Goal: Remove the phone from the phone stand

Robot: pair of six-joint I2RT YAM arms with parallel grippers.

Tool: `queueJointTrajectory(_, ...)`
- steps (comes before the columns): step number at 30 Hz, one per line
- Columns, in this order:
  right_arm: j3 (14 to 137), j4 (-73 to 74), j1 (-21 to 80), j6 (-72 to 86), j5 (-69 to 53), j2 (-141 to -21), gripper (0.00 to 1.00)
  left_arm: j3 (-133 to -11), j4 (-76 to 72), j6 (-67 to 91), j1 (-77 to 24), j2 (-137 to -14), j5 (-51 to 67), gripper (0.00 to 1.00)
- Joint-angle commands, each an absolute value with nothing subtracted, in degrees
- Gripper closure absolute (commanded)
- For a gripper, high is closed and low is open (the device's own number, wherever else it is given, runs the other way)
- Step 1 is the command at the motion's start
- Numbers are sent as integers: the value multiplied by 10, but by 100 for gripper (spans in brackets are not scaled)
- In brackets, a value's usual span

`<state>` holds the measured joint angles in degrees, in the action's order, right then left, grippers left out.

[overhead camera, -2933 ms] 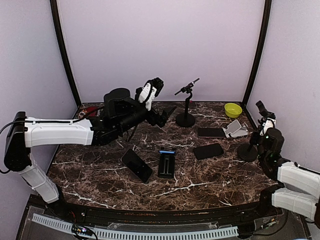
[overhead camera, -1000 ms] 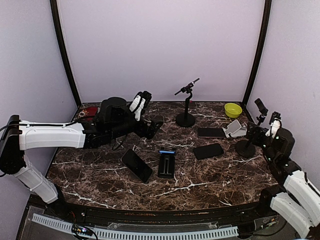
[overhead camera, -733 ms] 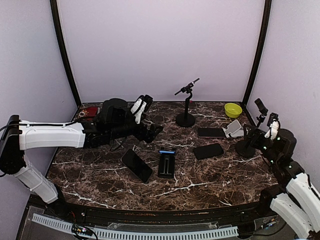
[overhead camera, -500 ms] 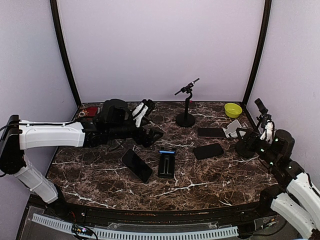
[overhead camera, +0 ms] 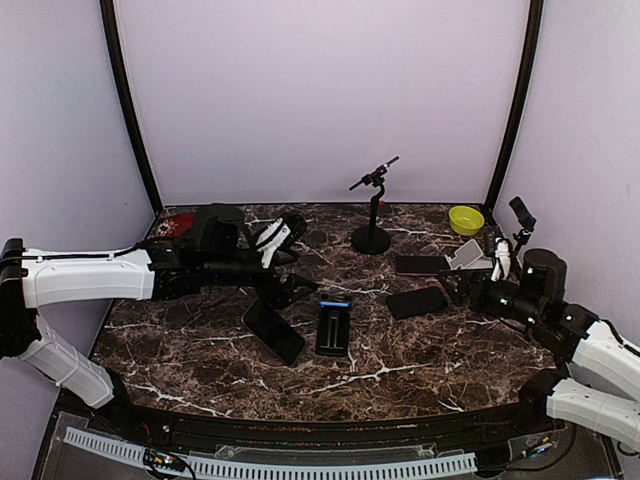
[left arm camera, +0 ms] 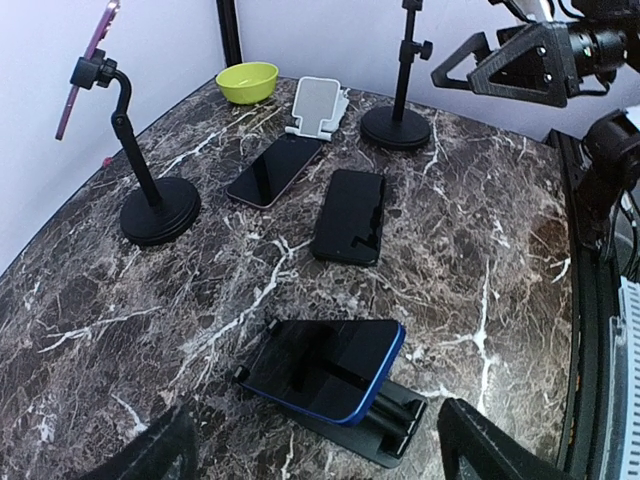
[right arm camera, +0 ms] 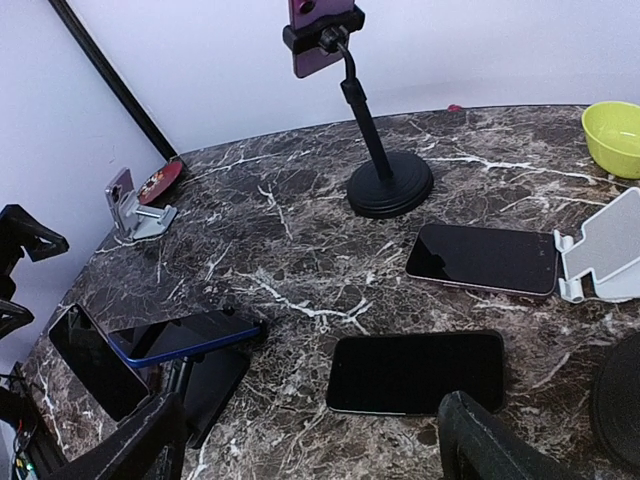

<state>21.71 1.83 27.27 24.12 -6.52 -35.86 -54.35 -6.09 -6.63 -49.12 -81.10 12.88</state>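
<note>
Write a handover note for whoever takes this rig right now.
Left gripper: open, empty, hovering close to the blue-edged phone.
Right gripper: open, empty, facing the same phone from the other side, farther off.
Phone: resting tilted on the low black stand, mid-table.
Done: approach only; nothing gripped.
Left: close on the phone, lift it off the stand, set it down.
</note>
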Motion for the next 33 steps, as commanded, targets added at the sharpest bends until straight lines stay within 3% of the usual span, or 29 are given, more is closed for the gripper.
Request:
queueJointTrajectory(1, 243, -20, 282, 223, -88, -384, 12, -551, -19, -140, -496, -796, 155, 16)
queueJointTrajectory(11, 250, -54, 283, 208, -126, -421, 12, -579, 3, -308, -540, -850, 174, 23)
queueJointTrajectory(16, 254, -50, 283, 188, -157, -424, 12, -552, -67, -365, -540, -868, 184, 30)
queueJointTrajectory(22, 254, -50, 283, 186, -161, -425, 12, -552, -101, -415, -540, -905, 189, 38)
queueJointTrajectory(33, 255, -44, 283, 184, -162, -421, 12, -602, -85, -461, -540, -977, 135, 43)
